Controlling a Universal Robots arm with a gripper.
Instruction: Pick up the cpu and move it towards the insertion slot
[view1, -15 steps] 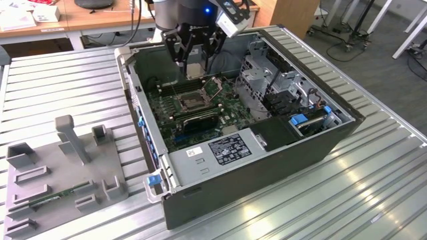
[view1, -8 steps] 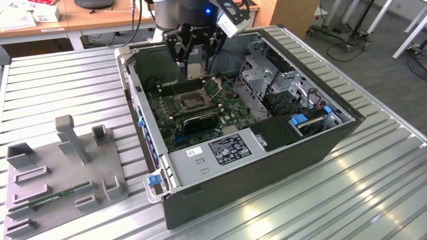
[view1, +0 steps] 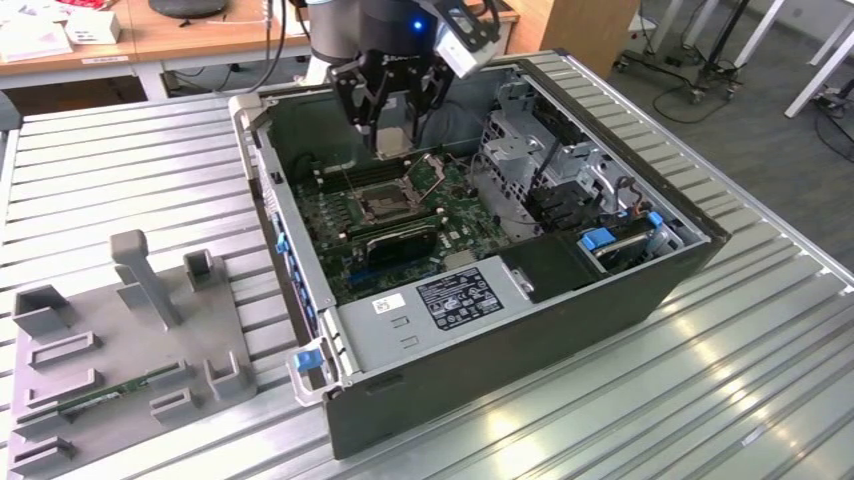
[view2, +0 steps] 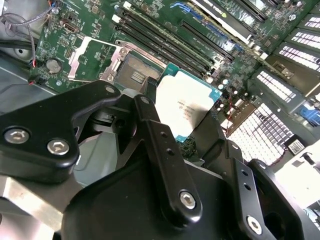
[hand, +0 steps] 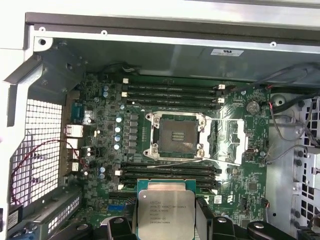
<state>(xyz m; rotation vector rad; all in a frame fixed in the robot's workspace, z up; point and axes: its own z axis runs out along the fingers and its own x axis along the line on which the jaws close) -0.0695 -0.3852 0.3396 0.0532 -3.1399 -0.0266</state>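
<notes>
Exterior view first: we see the open computer case (view1: 400, 330) lying on the ribbed metal table (view1: 134, 160), with the green board (view1: 461, 225) on its floor. On that board sits the insertion slot (view1: 378, 205), a square silver frame with a dark centre and its hatch swung open. Our gripper (view1: 391, 128) hangs above the slot, toward twelve o'clock from it and clear of the board.

Between its fingers (view2: 150, 125) we hold the cpu (view2: 185, 102), pinched by two opposite edges and lifted off everything. In the first wrist view the cpu (hand: 162, 210) sits toward six o'clock from the slot (hand: 177, 135).

We judge the chip light and rigid, but fragile: its underside contacts and the slot's pins would not forgive a scrape or a drop. The smooth metal face looks slippery, so the edges are the right place to grip.

It is a flat square, silvery-beige on top with fine print, ringed by a pale teal rim.
</notes>
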